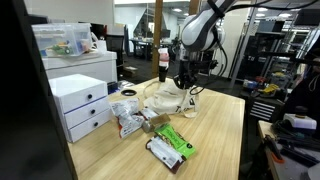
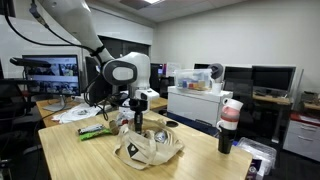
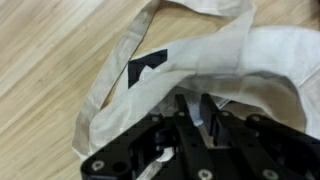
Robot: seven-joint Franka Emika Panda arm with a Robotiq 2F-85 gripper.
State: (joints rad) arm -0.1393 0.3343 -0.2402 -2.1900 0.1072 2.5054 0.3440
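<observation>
Two close-set fingers of the end effector [image 3: 198,110] reach into the open mouth of the white cloth bag [image 3: 235,60], which lies crumpled in the middle of the counter [image 1: 215,130]. We have no hold yet (no fabric sits between the fingers), so we must grip a fold before we raise it slowly and straight up, watching that the fold does not slip.

1. The crumpled white cloth bag [image 3: 255,55] is cut off by the wrist view's top and right edges.
2. The tips of the black two-finger gripper [image 3: 201,110] are blurred and half buried in its folds; a grip cannot be confirmed.
3. The green snack packet's [image 1: 172,141] print is too small to be read.
</observation>
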